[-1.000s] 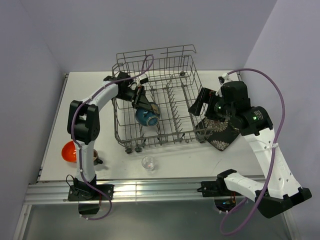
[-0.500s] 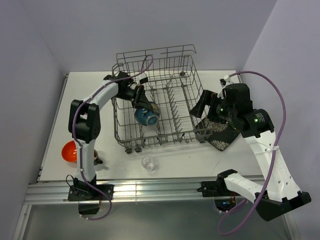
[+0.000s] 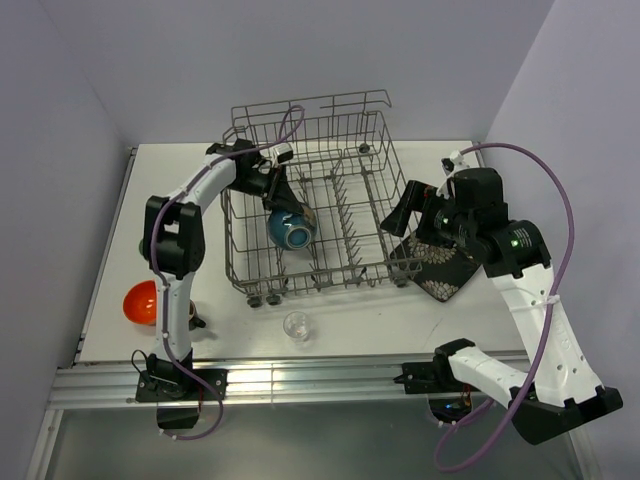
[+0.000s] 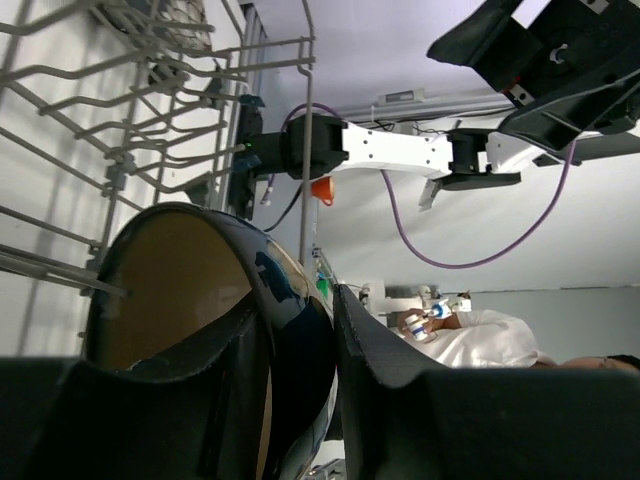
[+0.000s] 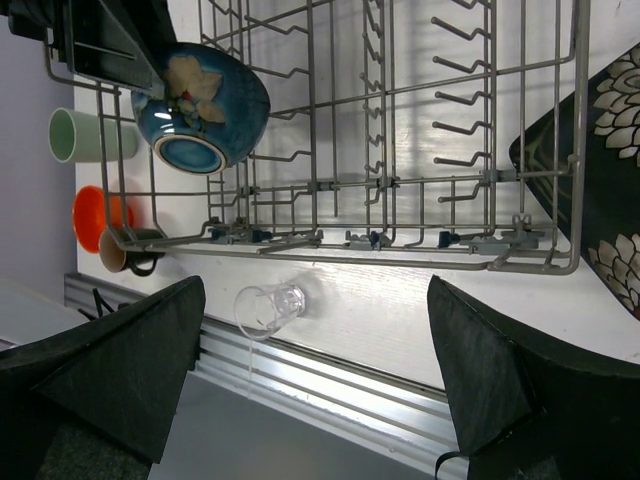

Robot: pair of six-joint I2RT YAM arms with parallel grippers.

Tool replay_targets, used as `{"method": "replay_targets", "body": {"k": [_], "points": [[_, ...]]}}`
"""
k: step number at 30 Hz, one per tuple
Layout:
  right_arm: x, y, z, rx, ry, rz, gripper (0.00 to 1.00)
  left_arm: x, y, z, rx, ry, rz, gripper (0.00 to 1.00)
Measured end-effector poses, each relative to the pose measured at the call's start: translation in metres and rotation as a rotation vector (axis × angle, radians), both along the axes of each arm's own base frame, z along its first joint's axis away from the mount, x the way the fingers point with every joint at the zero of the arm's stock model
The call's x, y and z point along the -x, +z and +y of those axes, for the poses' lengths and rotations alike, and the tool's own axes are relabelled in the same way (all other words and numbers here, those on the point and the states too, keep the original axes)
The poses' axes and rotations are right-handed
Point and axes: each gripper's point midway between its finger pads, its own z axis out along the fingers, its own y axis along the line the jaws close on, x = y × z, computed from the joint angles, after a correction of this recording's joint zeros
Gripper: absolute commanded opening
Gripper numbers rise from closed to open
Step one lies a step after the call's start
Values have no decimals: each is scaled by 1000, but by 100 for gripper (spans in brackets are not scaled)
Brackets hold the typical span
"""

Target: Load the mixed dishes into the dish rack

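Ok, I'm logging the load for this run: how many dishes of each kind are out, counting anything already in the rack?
Bowls: 2, blue bowl, orange bowl
Cups: 2, brown mug, green cup
Glasses: 1, clear glass
Plates: 1, black plate
Total: 6

Bowl (image 3: 292,229) inside rack (image 3: 352,215), plate (image 3: 445,268) at its right, glass (image 3: 296,324) before it.

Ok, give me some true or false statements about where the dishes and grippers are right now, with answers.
The left gripper is letting go of the blue round bowl inside the grey wire dish rack. True.
The small clear glass stands in the rack. False: it is on the white table, in front of the rack.
The right gripper is open and holds nothing. True.
The black square plate sits between the tines. False: it lies on the table beside the rack's right end.
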Motion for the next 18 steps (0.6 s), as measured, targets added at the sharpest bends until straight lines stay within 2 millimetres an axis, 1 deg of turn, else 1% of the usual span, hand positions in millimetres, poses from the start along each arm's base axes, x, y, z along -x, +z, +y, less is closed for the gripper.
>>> {"method": "replay_targets", "body": {"k": [7,10,11,13,14,15,18], "points": [[2,-2,-1,-2,1,1,100,-10,-13,6,-46,14,-40,44],[3,-1,-1,-3,5,-2,100,-16,-20,8,-62,20,-62,49],[3,-1,0,-4,6,-2,100,-19,-21,7,-39,19,-83,51],[4,0,0,-7,9,-3,100,-24,-44,10,-35,24,-50,51],[4,0,0,-9,9,-3,100,-26,-55,12,-20,32,12,52],[4,0,0,-9,9,-4,100,-23,-56,14,-10,40,105,52],[5,0,-1,-11,8,-4,100,-24,-51,17,15,48,81,57]]}}
